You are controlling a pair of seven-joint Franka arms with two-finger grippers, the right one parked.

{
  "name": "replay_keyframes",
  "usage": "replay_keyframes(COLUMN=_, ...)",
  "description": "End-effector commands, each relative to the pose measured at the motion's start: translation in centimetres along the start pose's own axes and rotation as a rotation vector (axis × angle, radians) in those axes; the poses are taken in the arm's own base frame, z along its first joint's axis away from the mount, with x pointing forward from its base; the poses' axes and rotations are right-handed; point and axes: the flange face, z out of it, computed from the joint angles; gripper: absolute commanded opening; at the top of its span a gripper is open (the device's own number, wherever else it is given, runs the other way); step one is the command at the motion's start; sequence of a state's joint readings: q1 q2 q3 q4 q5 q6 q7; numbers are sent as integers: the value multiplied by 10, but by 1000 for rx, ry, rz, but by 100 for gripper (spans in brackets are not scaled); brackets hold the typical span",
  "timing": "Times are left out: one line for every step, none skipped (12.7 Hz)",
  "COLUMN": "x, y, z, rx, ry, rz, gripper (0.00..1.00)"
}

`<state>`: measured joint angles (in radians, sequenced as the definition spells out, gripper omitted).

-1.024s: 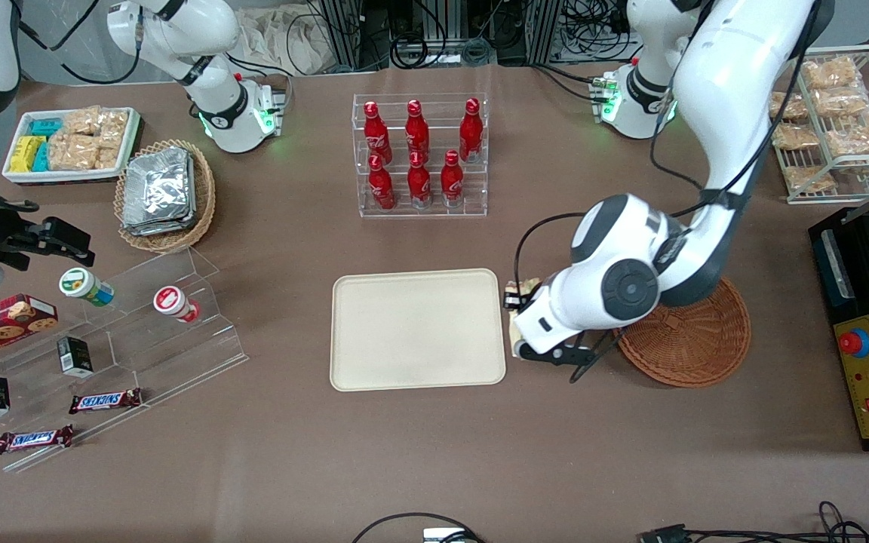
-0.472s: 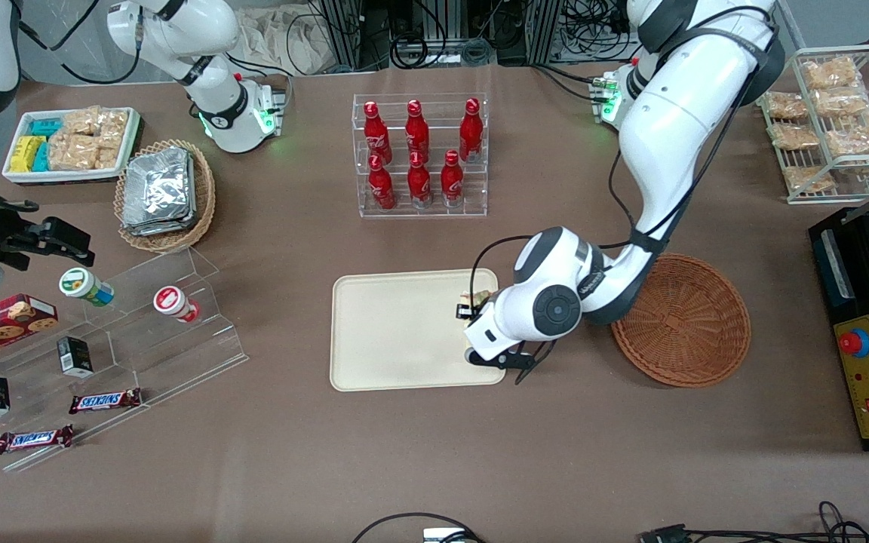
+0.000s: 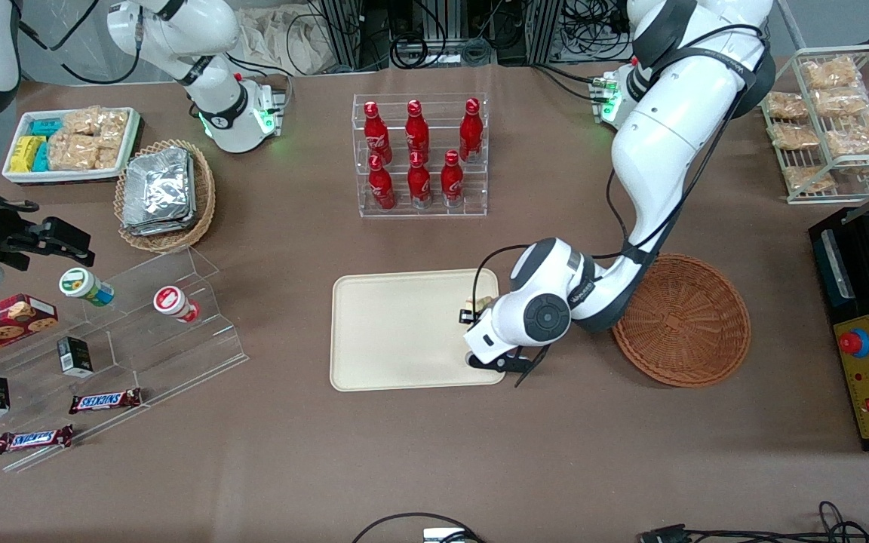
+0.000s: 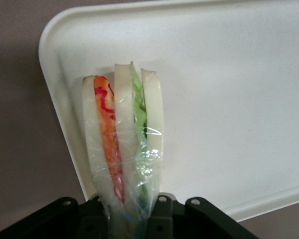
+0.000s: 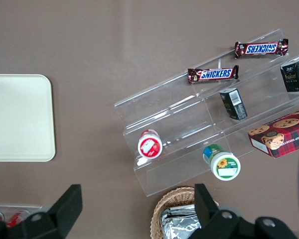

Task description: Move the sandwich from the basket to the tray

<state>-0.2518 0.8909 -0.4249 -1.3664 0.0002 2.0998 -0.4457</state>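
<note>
Since 1 second ago the left arm has swung off the basket [image 3: 683,320] and carried its load over the tray [image 3: 397,332]; over the last half second it has only crept a touch nearer the front camera; now the gripper [image 3: 474,315] hangs over the tray's end closest to the basket, just inside the rim; its fingers [image 4: 159,211] are clamped on the sandwich [image 4: 123,144], pinching the film-wrapped wedge at one end so the bread slices stand edge-on, with an orange-red layer and a green layer between them; in the wrist view the sandwich points toward a rounded corner of the tray, and I cannot tell whether it touches the tray surface or hangs just above it; from the front only a small pale bit of sandwich [image 3: 482,303] shows past the wrist; the round reddish-brown basket sits just beside the arm's elbow, toward the working arm's end of the brown table [image 3: 434,452]; farther from the front camera than the tray stands a clear rack of 6 red bottles [image 3: 419,158]; toward the parked arm's end lie an oval wicker basket of foil packets [image 3: 163,194] and a clear stepped stand [image 3: 140,339] with 2 Snickers bars [image 3: 105,400] on its low steps.
</note>
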Motion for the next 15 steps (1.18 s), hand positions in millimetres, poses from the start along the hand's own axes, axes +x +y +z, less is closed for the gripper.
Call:
replay_keyframes(x=0, y=0, z=-4, rx=22, ry=4, rz=1, gripper=99)
replay_keyframes(x=1, y=1, z=-7, rx=19, ry=11, rz=-1, gripper=100)
replay_keyframes(x=2, y=0, z=-13, rx=17, ry=18, rz=-9, gripper=100)
replay_keyframes(x=3, y=-2, z=-24, rx=17, ry=29, rz=-12, gripper=100)
replay_keyframes(x=1, y=-3, z=-39, rx=25, ry=28, rz=-12, gripper=100)
replay_keyframes(x=-4, y=-3, z=-58, rx=37, ry=25, rz=-11, gripper=100)
replay_keyframes(x=-7, y=-10, z=-86, rx=49, ry=28, rz=-20, gripper=100)
replay_keyframes(x=-10, y=-24, z=-117, rx=62, ry=25, rz=-38, gripper=100)
replay_keyframes(x=-17, y=-38, z=-155, rx=77, ry=31, rz=-51, gripper=100)
replay_keyframes(x=-24, y=-50, z=-188, rx=94, ry=39, rz=-62, gripper=100)
replay_keyframes(x=-35, y=-61, z=-225, rx=137, ry=75, rz=-70, gripper=100)
replay_keyframes(x=-47, y=-74, z=-256, rx=207, ry=96, rz=-78, gripper=100)
replay_keyframes(x=-63, y=-94, z=-287, rx=264, ry=86, rz=-107, gripper=100)
replay_keyframes(x=-81, y=-107, z=-315, rx=288, ry=71, rz=-127, gripper=100)
replay_keyframes(x=-100, y=-122, z=-343, rx=314, ry=51, rz=-99, gripper=100)
